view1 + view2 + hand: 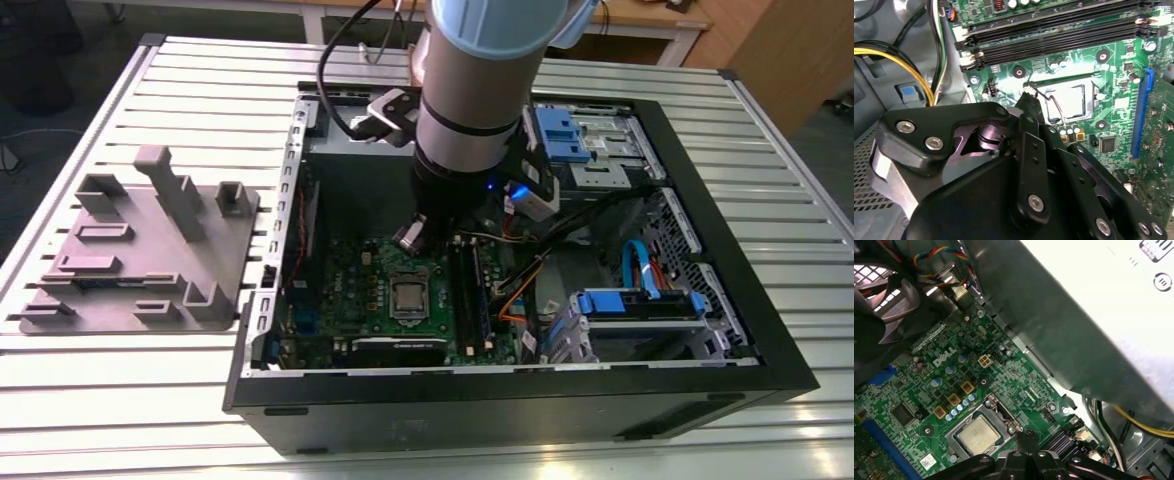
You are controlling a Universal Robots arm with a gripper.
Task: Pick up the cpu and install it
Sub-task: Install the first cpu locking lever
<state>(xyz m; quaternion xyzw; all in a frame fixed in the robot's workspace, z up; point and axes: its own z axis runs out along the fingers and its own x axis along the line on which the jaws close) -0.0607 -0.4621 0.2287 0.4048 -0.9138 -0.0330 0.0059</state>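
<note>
One gripper (1029,435) — fingers pinched together, empty | cpu (976,433) seated on motherboard (1019,385) | case (534,410) on slatted table (801,270).

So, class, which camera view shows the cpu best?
The first wrist view: the cpu lies unobstructed, its silver top plainly visible. The second wrist view shows it partly behind a wire lever; the exterior view shows it distant.

Found the cpu (976,432) seated flat in the dark square socket (1000,412) on the green circuit board (1019,377). Small and square, with silver-grey metal top facing up and thin pale rim showing. Lying level, edges parallel to the socket's metal frame, untouched from above.
</note>
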